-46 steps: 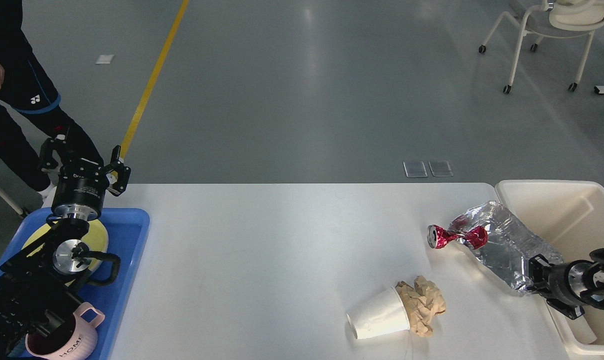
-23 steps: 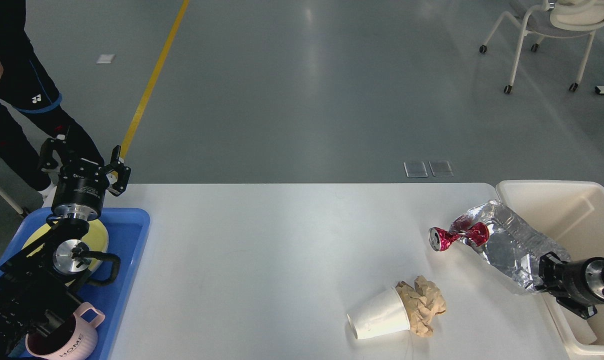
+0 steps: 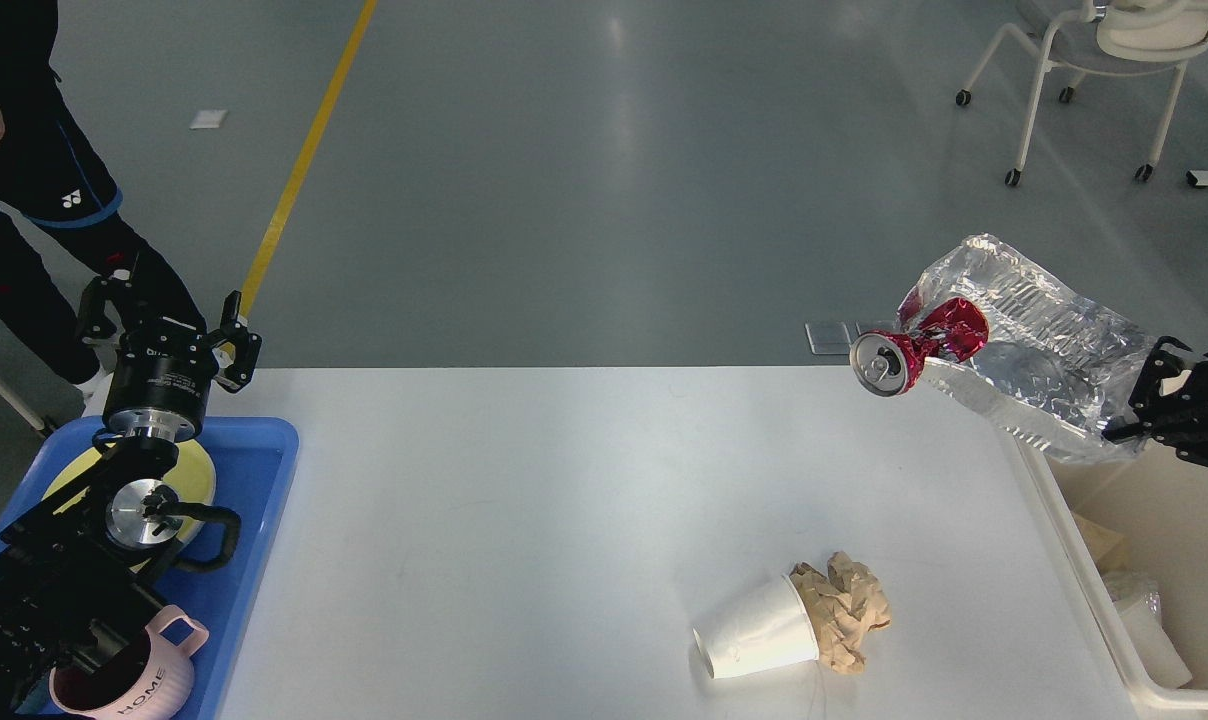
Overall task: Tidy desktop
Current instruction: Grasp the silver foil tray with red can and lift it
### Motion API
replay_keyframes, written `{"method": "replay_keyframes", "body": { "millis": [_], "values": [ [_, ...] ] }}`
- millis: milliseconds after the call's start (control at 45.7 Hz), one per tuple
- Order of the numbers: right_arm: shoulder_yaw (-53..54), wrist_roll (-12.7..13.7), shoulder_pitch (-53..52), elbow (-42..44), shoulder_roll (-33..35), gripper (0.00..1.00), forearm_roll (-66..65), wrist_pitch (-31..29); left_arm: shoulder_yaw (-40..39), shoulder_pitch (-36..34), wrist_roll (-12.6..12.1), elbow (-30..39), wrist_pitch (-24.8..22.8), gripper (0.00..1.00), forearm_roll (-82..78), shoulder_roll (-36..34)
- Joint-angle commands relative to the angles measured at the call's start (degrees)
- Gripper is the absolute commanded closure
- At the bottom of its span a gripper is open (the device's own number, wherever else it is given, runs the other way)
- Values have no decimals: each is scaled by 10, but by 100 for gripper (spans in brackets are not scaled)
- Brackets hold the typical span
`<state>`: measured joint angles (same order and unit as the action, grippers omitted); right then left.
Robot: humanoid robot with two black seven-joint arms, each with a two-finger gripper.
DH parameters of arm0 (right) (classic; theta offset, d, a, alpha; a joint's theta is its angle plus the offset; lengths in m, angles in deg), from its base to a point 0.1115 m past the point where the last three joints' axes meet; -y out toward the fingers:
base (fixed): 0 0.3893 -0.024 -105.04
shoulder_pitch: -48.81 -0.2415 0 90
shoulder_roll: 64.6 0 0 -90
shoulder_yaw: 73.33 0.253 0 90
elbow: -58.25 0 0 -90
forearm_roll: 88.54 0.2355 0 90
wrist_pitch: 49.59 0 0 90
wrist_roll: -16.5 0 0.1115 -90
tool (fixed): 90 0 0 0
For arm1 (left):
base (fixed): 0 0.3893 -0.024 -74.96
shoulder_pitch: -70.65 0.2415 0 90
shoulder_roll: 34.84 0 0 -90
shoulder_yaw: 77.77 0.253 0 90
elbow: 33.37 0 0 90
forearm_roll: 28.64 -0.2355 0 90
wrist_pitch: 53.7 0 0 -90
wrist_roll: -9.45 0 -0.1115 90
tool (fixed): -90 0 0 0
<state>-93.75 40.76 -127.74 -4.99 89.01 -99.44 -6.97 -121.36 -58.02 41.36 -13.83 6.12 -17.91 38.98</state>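
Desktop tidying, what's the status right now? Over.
Right gripper shut on silver bag, lifted, crushed red can caught in it. Left gripper open over blue tray. Paper cup, brown paper wad remain on desktop.

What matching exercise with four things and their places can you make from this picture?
Things:
1. paper cup
2. pink mug
3. silver bag
4. crushed red can

Places:
A. standing in the blue tray
B. held up by the right end effector
C. lying on its side on the desktop
D. hanging at the bag's left end, in the air

Pairs: 1-C, 2-A, 3-B, 4-D
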Motion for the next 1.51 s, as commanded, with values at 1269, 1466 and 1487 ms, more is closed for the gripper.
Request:
{"method": "replay_keyframes", "body": {
  "millis": [1269, 1466, 1487],
  "values": [
    [-582, -55, -559, -146, -430, 100, 364, -35, 0, 0, 0, 1, 0, 3, 0, 0],
    [-588, -53, -466, -119, -351, 100, 319, 22, 0, 0, 0, 1, -1, 3, 0, 1],
    [-587, -54, -451, -111, -339, 100, 310, 33, 0, 0, 0, 1, 0, 3, 0, 0]
  ]
}}
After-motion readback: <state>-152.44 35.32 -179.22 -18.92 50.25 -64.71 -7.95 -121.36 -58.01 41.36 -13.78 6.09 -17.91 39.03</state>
